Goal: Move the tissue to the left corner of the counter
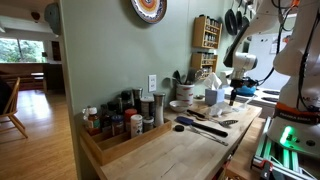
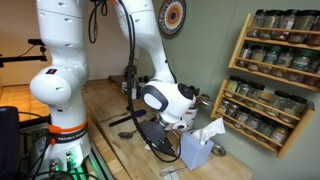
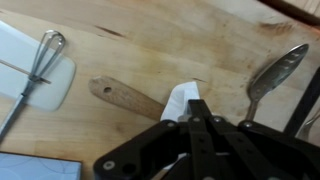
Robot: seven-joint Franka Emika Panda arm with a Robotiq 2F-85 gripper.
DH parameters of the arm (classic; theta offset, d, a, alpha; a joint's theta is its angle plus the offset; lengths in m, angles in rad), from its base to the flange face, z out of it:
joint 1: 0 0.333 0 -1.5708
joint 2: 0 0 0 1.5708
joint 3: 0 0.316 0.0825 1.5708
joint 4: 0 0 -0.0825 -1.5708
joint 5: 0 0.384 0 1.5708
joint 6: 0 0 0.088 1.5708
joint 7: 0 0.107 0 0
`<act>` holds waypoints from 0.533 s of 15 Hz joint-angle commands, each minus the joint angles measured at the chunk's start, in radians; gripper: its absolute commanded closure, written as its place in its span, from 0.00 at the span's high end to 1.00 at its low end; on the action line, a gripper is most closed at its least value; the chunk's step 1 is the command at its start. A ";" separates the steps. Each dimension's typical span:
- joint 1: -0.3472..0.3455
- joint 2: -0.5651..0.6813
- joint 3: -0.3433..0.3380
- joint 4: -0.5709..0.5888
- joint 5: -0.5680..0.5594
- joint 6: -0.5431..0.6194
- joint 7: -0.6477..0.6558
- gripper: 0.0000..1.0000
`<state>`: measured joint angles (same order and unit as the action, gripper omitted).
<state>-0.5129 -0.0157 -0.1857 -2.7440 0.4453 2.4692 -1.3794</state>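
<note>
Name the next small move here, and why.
Probably lift slightly, then start carrying toward the left corner of the counter. In the wrist view the fingers look closed on the white tissue, which hangs over a wooden spoon with a metal spoon nearby, so clearing them first seems wise.

- An exterior view stands at one end of the counter (image 1: 180,150) and looks along its length toward the distant arm (image 1: 245,60).
- An exterior view sits close beside the arm (image 2: 60,70) and faces the spice rack (image 2: 275,75), which both exterior views share.
- The wrist view looks straight down, close to the wood.
</note>
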 commanded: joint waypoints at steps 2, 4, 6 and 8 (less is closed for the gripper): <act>0.103 -0.167 -0.091 -0.013 -0.044 -0.118 -0.129 0.00; 0.140 -0.248 -0.113 -0.017 -0.052 -0.165 -0.167 0.00; 0.170 -0.314 -0.122 -0.020 -0.087 -0.205 -0.186 0.00; 0.201 -0.364 -0.125 -0.004 -0.132 -0.242 -0.203 0.00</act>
<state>-0.3626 -0.2829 -0.2774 -2.7480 0.3742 2.2872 -1.5462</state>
